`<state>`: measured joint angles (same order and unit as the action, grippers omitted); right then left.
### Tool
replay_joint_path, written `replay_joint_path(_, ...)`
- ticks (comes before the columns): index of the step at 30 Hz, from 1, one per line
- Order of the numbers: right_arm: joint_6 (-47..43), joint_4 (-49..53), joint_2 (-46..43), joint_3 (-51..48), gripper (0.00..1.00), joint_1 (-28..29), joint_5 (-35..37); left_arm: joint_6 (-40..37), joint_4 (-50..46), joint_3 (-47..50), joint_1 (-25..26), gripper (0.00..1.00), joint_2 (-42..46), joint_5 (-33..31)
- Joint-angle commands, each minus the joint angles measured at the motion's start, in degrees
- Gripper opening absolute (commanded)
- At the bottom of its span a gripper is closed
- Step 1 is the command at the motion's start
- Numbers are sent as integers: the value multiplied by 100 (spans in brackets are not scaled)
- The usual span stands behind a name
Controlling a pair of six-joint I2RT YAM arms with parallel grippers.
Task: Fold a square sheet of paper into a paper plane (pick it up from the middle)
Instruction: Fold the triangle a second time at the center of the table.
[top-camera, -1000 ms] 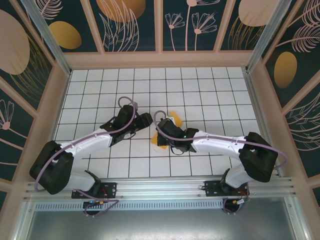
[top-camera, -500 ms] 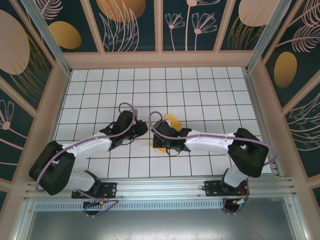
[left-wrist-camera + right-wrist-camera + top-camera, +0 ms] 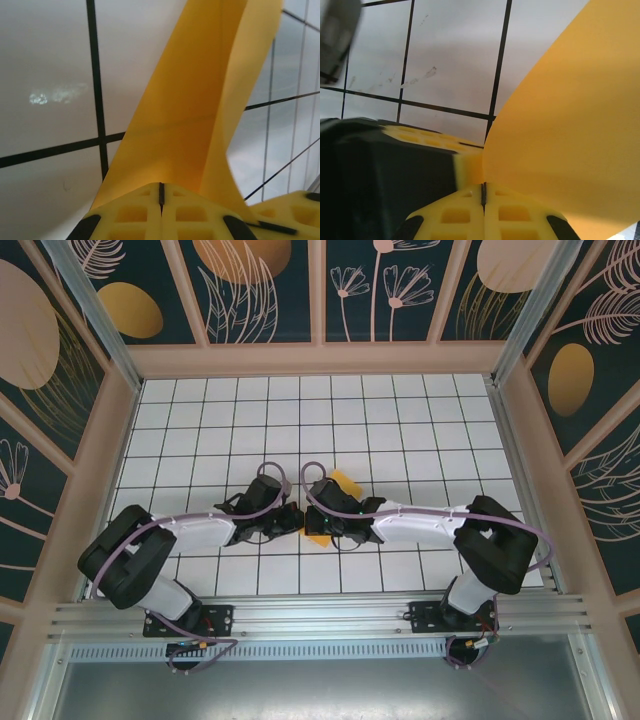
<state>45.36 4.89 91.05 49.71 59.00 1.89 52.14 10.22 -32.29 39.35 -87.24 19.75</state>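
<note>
The left claw (image 3: 161, 199) and right claw (image 3: 483, 196) are each clamped on the sheet of paper (image 3: 200, 100), which fans out just ahead of both. This looks like gripping for a fold. The next move calls for gentle, matched motion above the table (image 3: 45, 60).

This is a purpose-built robot test cell, the kind found in a lab rather than a home or shop. The table (image 3: 400, 420) is a white surface ruled in a black square grid. Pale wooden frames box it in on the left, right and far sides, holding dark teal panels (image 3: 420, 300) printed with plant outlines and orange ovals. Along the near edge an aluminium rail (image 3: 320, 615) carries the left arm (image 3: 195, 532) and the right arm (image 3: 420, 520), both white and black.
</note>
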Motion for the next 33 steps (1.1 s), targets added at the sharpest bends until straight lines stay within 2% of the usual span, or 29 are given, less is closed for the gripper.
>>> replay_joint_path(1, 16, -163, 1, -72, 0, -20, -51, -128, -65, -100, 46, 1, -172, 38)
replay_joint_path(15, -162, 348, -159, -77, 1, -101, -81, -412, -217, -75, 69, 2, -613, -247)
replay_joint_path(23, -564, 17, -377, -518, 4, -628, -960, -507, -297, -47, 69, 2, -687, -373)
replay_joint_path(33, -1337, 153, -488, -553, 7, -1164, -1416, -608, -405, -114, 72, 3, -653, -385)
